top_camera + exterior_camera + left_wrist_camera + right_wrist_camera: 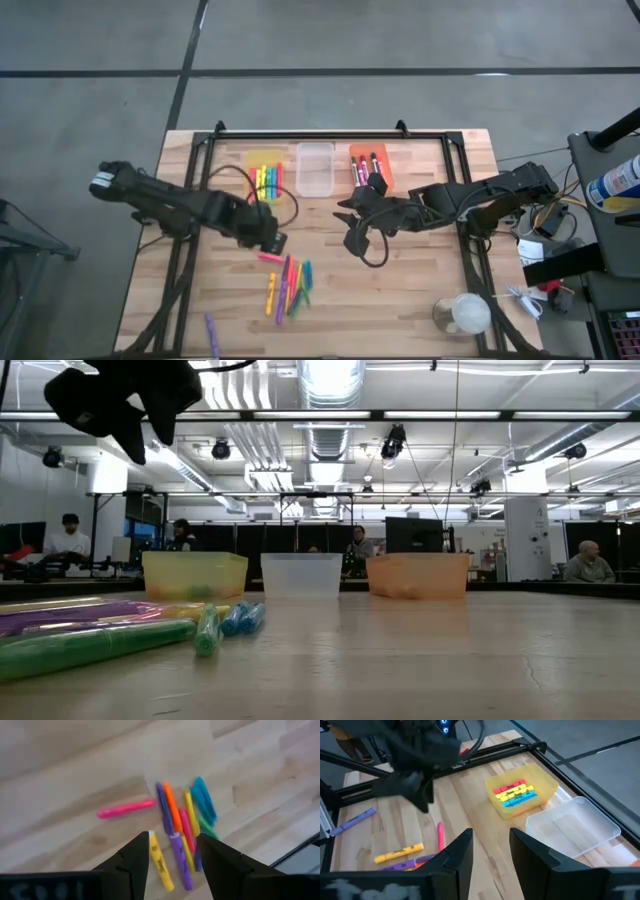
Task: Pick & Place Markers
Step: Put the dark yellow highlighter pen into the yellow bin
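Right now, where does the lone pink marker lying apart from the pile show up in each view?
High view: pink marker lies below the left hand, above the pile.
Low view: cannot be picked out.
Left wrist view, beside the pile, beyond the open fingers.
Right wrist view, thin and upright in the picture, near the yellow marker.
Shared landmark: the marker pile, also seen at.

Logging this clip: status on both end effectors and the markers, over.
Left end effector open, empty, above loose markers. Right end effector open, empty, mid-table. Some markers in the yellow bin and orange bin; nothing in the way.
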Motion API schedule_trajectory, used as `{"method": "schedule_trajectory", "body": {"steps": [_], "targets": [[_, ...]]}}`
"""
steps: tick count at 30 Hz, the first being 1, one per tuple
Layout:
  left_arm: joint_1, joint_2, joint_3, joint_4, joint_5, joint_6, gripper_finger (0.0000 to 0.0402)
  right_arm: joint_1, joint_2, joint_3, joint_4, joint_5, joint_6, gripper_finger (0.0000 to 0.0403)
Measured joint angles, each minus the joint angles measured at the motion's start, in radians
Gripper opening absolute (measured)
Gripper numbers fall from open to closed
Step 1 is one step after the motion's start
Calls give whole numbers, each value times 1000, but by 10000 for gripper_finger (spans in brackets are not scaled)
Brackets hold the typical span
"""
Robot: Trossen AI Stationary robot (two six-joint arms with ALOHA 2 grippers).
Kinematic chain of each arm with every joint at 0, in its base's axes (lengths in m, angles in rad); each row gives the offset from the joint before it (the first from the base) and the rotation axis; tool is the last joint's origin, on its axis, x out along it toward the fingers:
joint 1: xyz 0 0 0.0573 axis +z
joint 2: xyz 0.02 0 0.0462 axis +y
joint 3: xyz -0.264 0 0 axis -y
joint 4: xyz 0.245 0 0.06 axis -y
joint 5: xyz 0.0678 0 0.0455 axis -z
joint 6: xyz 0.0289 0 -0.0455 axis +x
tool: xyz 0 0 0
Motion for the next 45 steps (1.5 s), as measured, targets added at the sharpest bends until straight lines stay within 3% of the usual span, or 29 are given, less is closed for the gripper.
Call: {"method": "schedule_trajectory", "body": {"steps": [9, 18, 38, 45], "targets": [[-131, 165, -2, 112, -26, -115, 165, 6, 0, 0, 0, -1, 9, 121], [-224, 324, -2, 117, 29, -222, 165, 14, -10, 2, -2, -61, 9, 121], [-236, 486, -28, 215, 113, -178, 164, 14, -11, 2, -7, -75, 0, 121], [-228, 461, -49, 210, 124, -178, 103, 14, -11, 2, -9, -75, 0, 121]]}}
